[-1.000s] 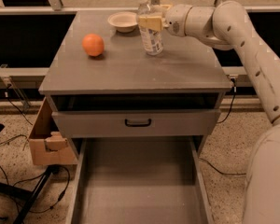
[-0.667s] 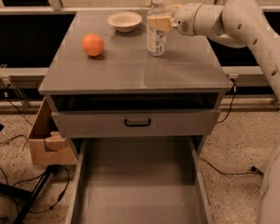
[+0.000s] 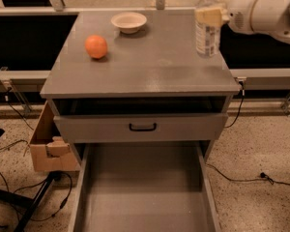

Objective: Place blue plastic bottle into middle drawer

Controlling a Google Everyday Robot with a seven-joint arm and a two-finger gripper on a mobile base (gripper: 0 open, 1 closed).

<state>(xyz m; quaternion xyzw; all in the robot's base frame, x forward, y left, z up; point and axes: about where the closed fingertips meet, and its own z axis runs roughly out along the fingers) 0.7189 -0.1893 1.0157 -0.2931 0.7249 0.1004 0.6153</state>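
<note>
The blue plastic bottle, clear with a white cap and a pale label, is upright over the right side of the cabinet top. My gripper comes in from the right on the white arm and is shut on the bottle's upper part. The middle drawer is pulled out at the bottom of the view, below and in front of the bottle. Its flat grey floor is bare.
An orange and a small white bowl sit on the grey cabinet top. A drawer front with a black handle is slightly open above the middle drawer. A cardboard box and cables lie on the floor at left.
My gripper has carried the bottle to the right, from the back middle of the cabinet top to near its right edge. The orange, bowl and drawers have not moved.
</note>
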